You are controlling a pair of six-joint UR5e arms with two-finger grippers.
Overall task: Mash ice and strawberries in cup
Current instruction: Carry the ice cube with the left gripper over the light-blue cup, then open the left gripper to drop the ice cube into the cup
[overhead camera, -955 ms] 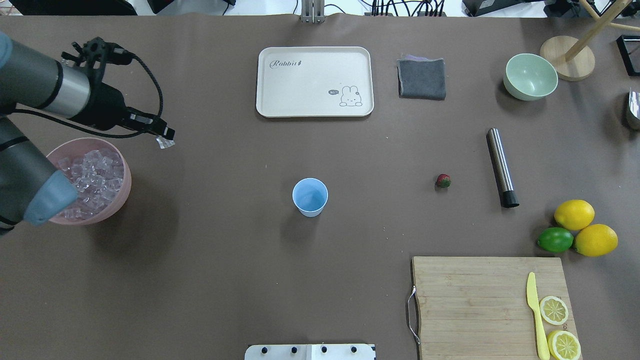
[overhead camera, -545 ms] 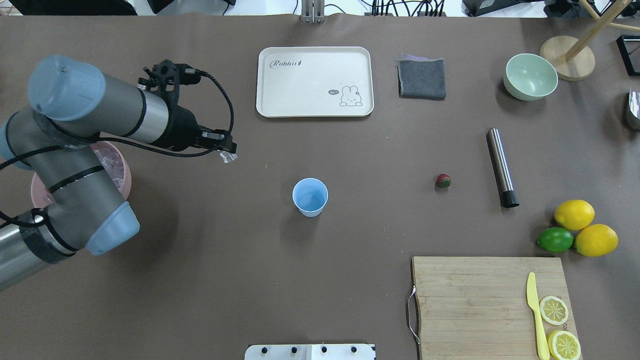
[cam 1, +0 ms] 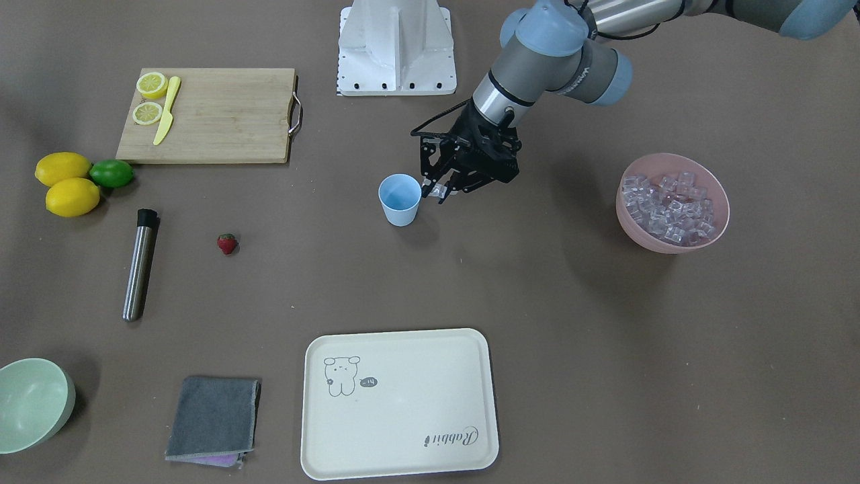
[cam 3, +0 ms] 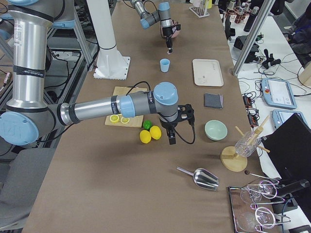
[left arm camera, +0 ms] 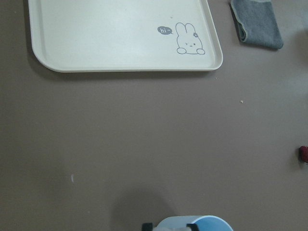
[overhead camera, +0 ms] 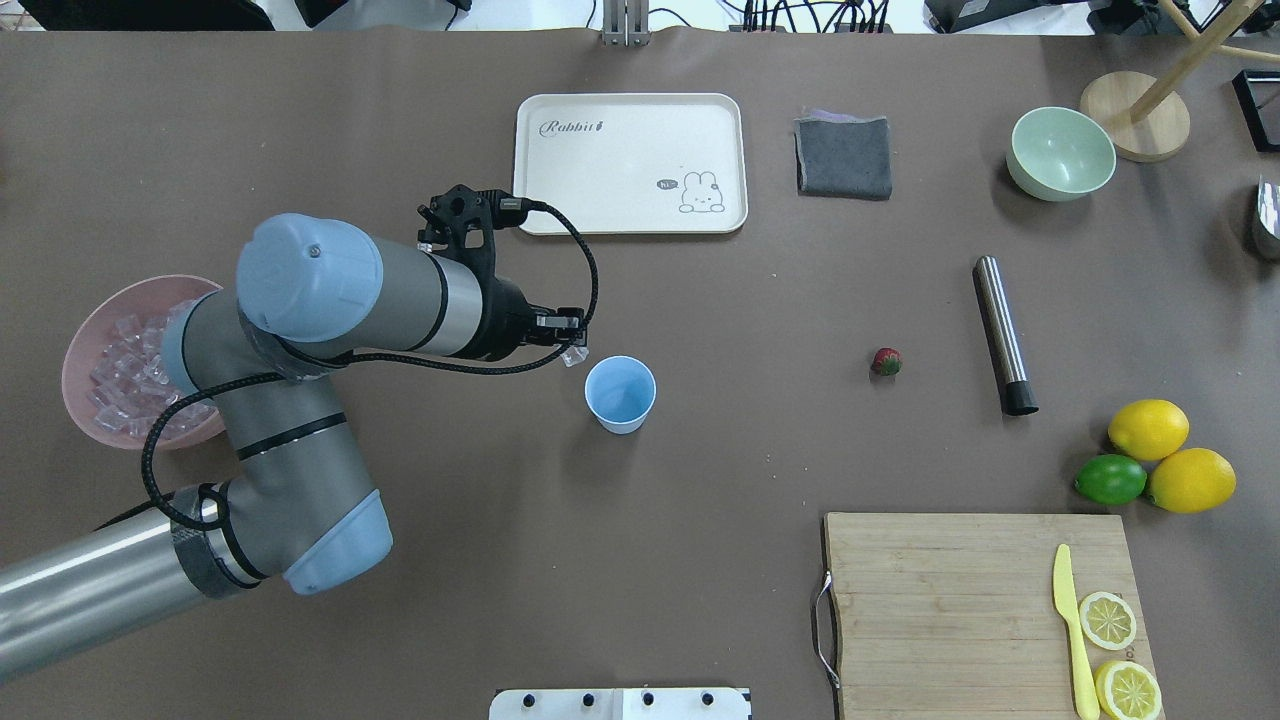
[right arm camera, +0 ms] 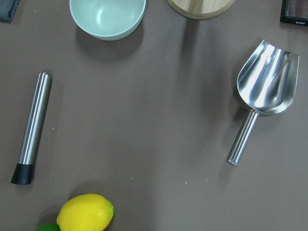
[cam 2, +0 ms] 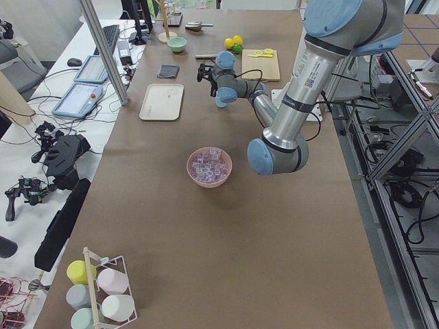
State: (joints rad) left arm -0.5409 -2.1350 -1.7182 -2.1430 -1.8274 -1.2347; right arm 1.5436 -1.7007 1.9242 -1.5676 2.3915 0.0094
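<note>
The light blue cup (overhead camera: pixel 620 393) stands upright mid-table and looks empty. My left gripper (overhead camera: pixel 571 349) hovers just beside its rim on the pink-bowl side, shut on one clear ice cube (cam 1: pixel 439 193). More ice (overhead camera: pixel 120 375) fills the pink bowl (overhead camera: pixel 130 290) at the left. The strawberry (overhead camera: pixel 886 361) lies alone on the table to the cup's right. In the left wrist view the cup's rim (left arm camera: pixel 211 221) shows at the bottom edge. My right gripper (cam 3: pixel 172 138) shows only in the exterior right view, near the lemons; I cannot tell its state.
A steel muddler (overhead camera: pixel 1002 335) lies right of the strawberry. Behind the cup sit a cream tray (overhead camera: pixel 630 165), a grey cloth (overhead camera: pixel 844 157) and a pale green bowl (overhead camera: pixel 1060 153). Two lemons and a lime (overhead camera: pixel 1110 479) sit by the cutting board (overhead camera: pixel 950 610). A metal scoop (right arm camera: pixel 262 96) lies far right.
My left arm has swung right from the pink bowl to the cup's rim, carrying the ice cube. Nothing else has moved.
</note>
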